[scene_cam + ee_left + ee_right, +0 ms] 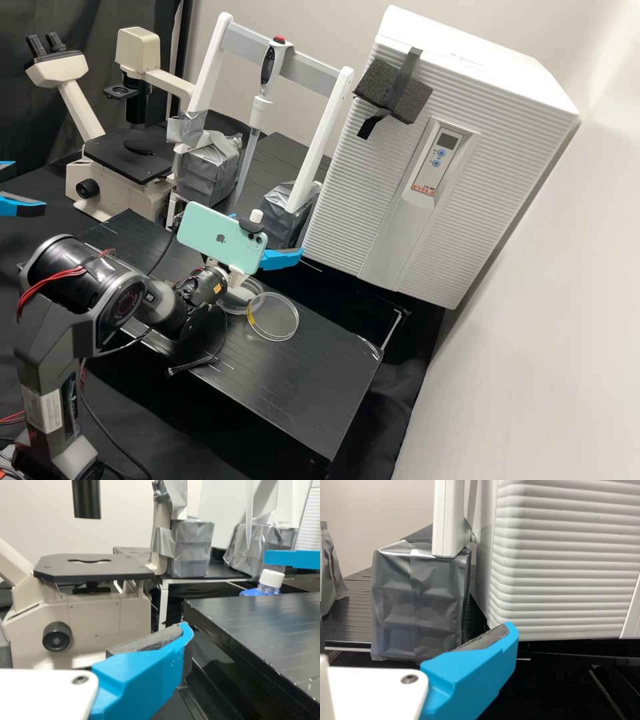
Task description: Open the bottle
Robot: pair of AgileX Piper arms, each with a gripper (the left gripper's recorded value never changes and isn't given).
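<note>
The bottle's white cap (256,215) pokes up just behind the mint-green phone (222,237) mounted on my right arm, which hides the bottle's body. From the left wrist the bottle (268,583) stands past the raised black platform (260,625), showing its white cap and blue label. My right gripper (263,235) hovers close beside the cap, open, with one blue finger (283,257) reaching toward the white machine. That finger (470,675) grips nothing. My left gripper (13,185) is at the far left edge, open and empty, well away from the bottle.
Two clear petri dishes (273,325) lie on the black platform (300,380). A microscope (113,153) stands at the back left. A white stand holding a pipette (263,87) rests on grey taped blocks (207,167). A large white ribbed machine (440,153) is on the right.
</note>
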